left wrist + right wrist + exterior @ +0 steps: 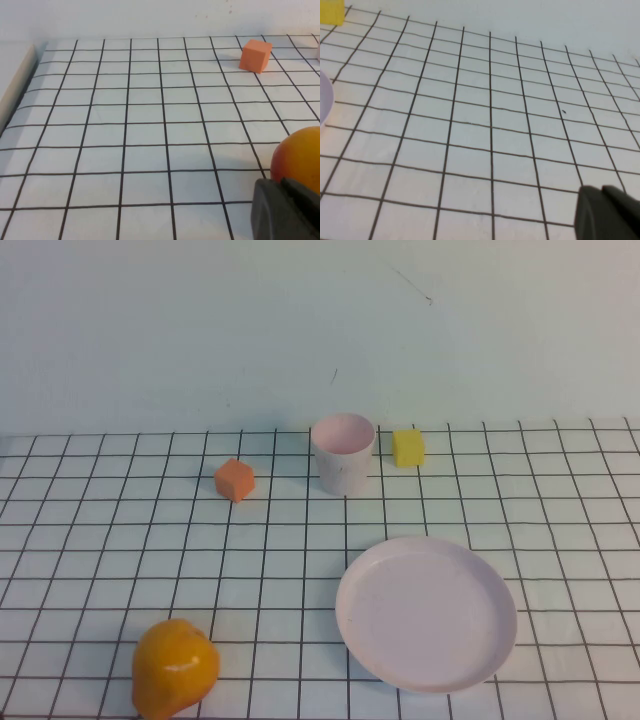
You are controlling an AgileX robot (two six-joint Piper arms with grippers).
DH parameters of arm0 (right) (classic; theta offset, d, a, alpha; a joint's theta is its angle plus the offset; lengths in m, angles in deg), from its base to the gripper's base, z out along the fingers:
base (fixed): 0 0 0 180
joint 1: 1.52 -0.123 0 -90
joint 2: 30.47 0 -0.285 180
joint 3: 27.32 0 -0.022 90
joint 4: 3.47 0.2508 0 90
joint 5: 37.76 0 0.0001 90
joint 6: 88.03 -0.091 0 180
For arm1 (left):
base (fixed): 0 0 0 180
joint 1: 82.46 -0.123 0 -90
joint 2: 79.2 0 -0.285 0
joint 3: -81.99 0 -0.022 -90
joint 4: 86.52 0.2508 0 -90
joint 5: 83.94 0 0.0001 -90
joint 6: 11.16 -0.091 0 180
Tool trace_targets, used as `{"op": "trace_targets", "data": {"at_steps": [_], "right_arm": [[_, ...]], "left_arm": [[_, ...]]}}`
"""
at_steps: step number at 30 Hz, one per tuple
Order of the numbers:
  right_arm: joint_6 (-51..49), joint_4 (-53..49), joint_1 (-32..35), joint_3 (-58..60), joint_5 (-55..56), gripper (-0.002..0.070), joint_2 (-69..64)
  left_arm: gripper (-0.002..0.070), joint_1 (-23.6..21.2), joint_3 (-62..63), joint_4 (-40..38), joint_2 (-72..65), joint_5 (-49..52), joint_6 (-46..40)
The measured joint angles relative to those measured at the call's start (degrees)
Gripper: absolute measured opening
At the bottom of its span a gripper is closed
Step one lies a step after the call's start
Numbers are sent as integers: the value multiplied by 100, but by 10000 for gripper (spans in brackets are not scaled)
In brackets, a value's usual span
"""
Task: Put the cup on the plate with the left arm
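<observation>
Orange fruit (174, 668) lies just beside the left pincer (285, 210), pressed together and empty well above the tabletop (90, 540). Cup (343, 453) stands upright well beyond it, apart from the plate (426, 612). Right pincer (607, 212): shut and empty, well above the table.

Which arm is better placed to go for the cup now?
Left, marginally. Left gripper, shut, sits by the orange fruit, facing the orange cube beside the cup. Right gripper faces bare grid beyond the plate.

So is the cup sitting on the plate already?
No, in the high view the cup stands upright on the table, well behind the plate, with bare grid squares between them.
</observation>
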Motion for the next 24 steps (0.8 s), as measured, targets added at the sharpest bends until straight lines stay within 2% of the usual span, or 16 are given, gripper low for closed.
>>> {"op": "trace_targets", "data": {"at_steps": [8, 18, 24], "right_arm": [[0, 0, 0, 0, 0, -2, 0], [0, 0, 0, 0, 0, -2, 0], [0, 0, 0, 0, 0, -2, 0]], "left_arm": [[-3, 0, -22, 0, 0, -353, 0], [-3, 0, -34, 0, 0, -3151, 0], [-2, 0, -34, 0, 0, -3990, 0]]}}
